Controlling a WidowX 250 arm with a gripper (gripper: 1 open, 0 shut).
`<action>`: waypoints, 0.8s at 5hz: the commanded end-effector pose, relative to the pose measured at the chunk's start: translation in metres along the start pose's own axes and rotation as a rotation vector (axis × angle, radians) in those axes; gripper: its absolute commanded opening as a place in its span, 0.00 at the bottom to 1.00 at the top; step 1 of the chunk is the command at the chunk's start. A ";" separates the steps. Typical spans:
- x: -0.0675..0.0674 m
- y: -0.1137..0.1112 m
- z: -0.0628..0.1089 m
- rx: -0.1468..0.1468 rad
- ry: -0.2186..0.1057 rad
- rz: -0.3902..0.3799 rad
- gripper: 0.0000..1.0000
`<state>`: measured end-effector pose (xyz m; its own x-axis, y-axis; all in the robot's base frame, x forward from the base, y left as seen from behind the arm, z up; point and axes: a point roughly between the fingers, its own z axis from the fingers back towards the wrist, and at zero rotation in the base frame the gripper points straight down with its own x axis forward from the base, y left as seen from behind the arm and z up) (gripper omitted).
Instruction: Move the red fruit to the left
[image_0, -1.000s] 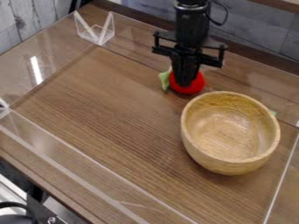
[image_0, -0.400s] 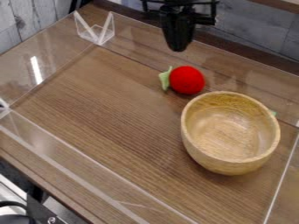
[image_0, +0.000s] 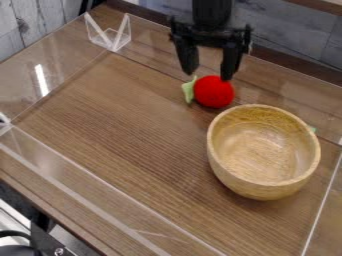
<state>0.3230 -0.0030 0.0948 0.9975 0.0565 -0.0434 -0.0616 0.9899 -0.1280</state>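
Note:
The red fruit (image_0: 214, 92) is small, round and matte, with a pale green leaf on its left side. It rests on the wooden table, just behind and left of the wooden bowl (image_0: 263, 151). My black gripper (image_0: 207, 70) hangs straight above the fruit's back edge with its two fingers spread wide. Nothing sits between the fingers, and they do not touch the fruit.
Clear acrylic walls (image_0: 40, 80) fence the wooden table on the left, front and right. A small clear stand (image_0: 108, 33) sits at the back left. Bare tabletop stretches left of the fruit.
A second ago the gripper was low, shut over the fruit. It then rose with its jaws shut, and now it has come back down toward the fruit with the fingers spread open. The fruit has not moved.

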 end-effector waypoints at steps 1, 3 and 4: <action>0.023 -0.006 0.004 0.032 -0.056 -0.058 1.00; 0.043 -0.007 -0.022 0.068 -0.046 -0.104 1.00; 0.051 -0.005 -0.031 0.084 -0.037 -0.124 1.00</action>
<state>0.3617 -0.0058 0.0443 0.9970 -0.0424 -0.0644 0.0390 0.9978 -0.0537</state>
